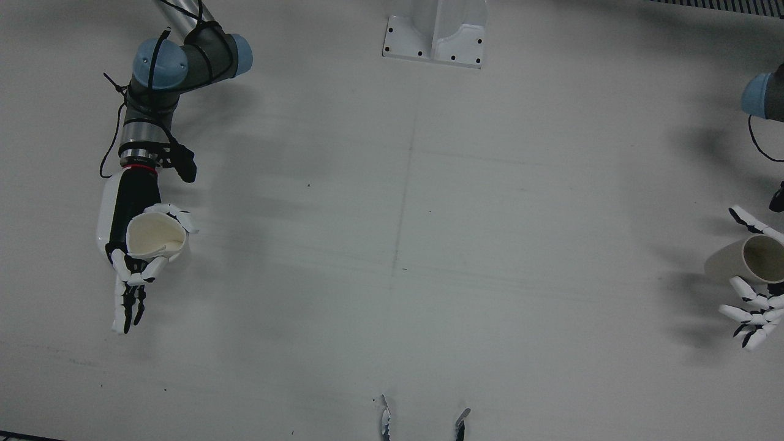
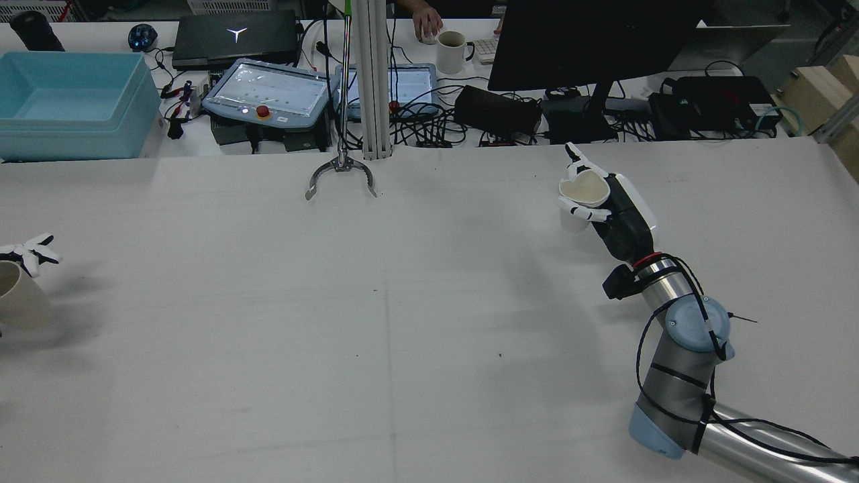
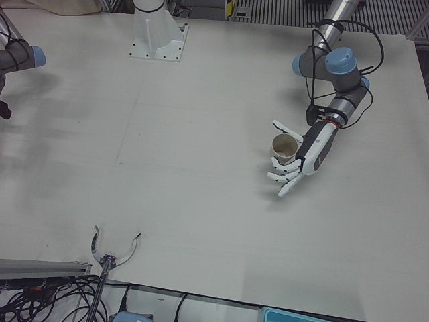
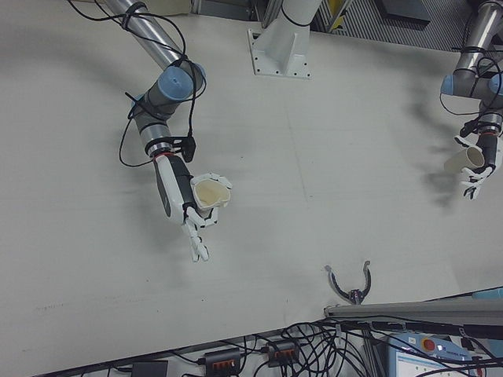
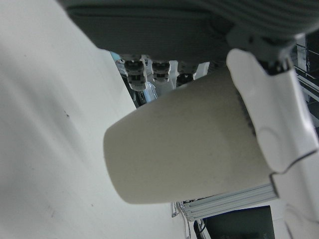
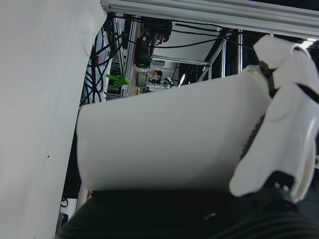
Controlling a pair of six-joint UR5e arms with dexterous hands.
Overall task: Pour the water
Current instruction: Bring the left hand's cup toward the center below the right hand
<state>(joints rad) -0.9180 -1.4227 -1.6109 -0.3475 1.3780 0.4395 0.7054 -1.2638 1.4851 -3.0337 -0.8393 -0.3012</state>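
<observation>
My right hand (image 1: pixel 122 236) is shut on a cream paper cup (image 1: pixel 156 236), thumb and one finger round it, the other fingers stretched out. Its rim is squeezed out of round. The right hand view shows this cup (image 6: pixel 169 134) held clear of the table. In the rear view, hand (image 2: pixel 621 218) and cup (image 2: pixel 584 191) are at the right. My left hand (image 1: pixel 756 309) holds a second paper cup (image 1: pixel 756 260) over the table, tilted, its mouth showing. The left-front view shows that hand (image 3: pixel 305 157) round the cup (image 3: pixel 285 147). I cannot see any water.
A white pedestal (image 1: pixel 436 33) stands at the table's robot side. A metal claw on a pole (image 2: pixel 340 176) hangs over the operators' edge. Beyond it are a blue bin (image 2: pixel 67 100), a mug (image 2: pixel 453 50), a monitor and cables. The two hands are far apart.
</observation>
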